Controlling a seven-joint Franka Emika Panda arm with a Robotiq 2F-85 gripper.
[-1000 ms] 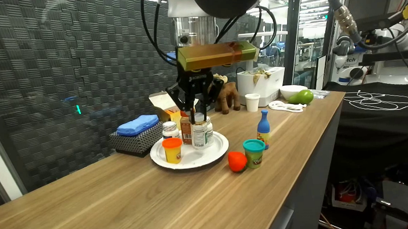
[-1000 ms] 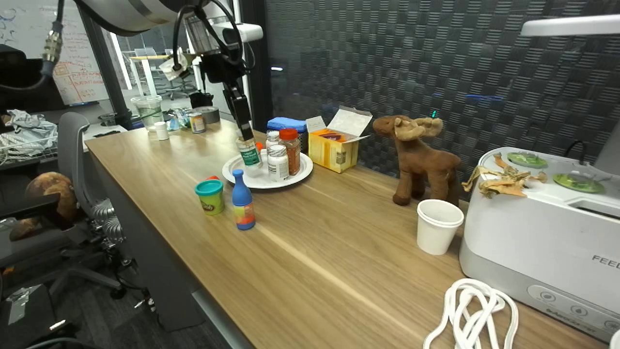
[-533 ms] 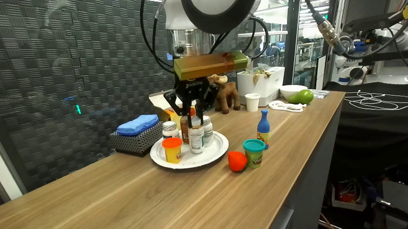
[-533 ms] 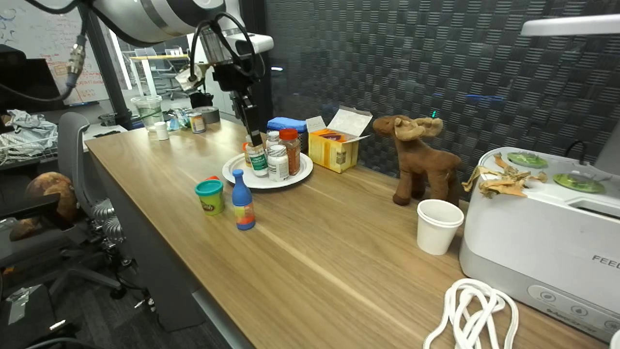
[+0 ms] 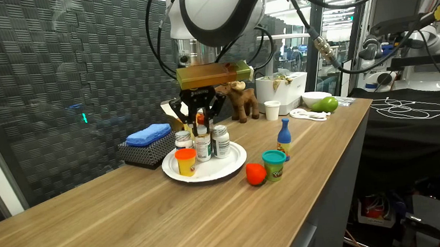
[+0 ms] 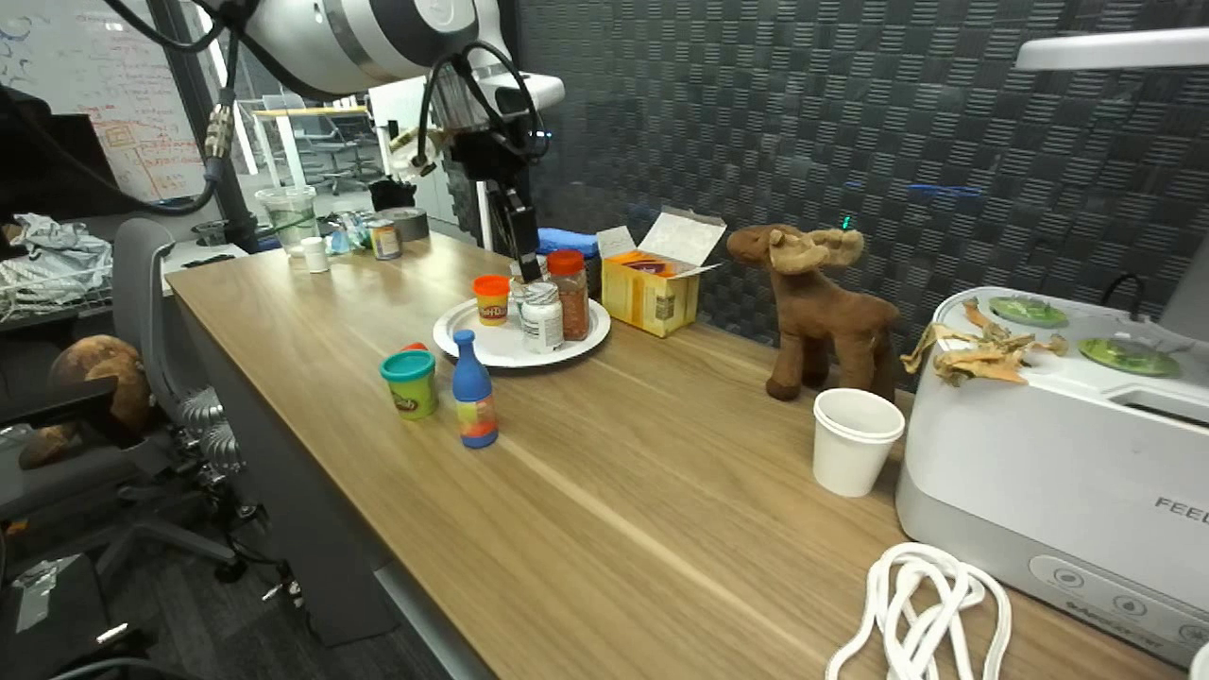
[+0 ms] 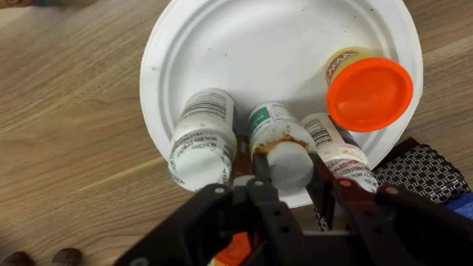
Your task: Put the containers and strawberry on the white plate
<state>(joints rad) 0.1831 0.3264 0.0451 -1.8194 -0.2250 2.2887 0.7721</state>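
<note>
My gripper [image 7: 289,159] is shut on the neck of a white bottle with a green label [image 7: 271,118], held about upright over the white plate [image 7: 281,55]; whether its base touches the plate I cannot tell. It stands between two white pill bottles [image 5: 221,144] [image 5: 183,141]. Also on the plate are the orange-lidded cup [image 5: 186,166] and the red-capped brown bottle [image 6: 572,307], partly hidden in the wrist view. On the table, off the plate, the red strawberry [image 5: 256,174] sits against the teal-lidded tub [image 5: 274,169]. The small blue bottle [image 5: 284,142] stands behind them.
Behind the plate are an open yellow box [image 6: 652,293] and a black patterned block [image 5: 146,152] topped by a blue one [image 5: 149,134]. A toy moose [image 6: 822,312], paper cup [image 6: 855,444], white appliance [image 6: 1048,453] and white cord [image 6: 921,604] stand farther along.
The gripper has come down with the green-labelled bottle and moved across the plate, toward the back wall, in between the two white pill bottles. The things on the table have stayed put.
</note>
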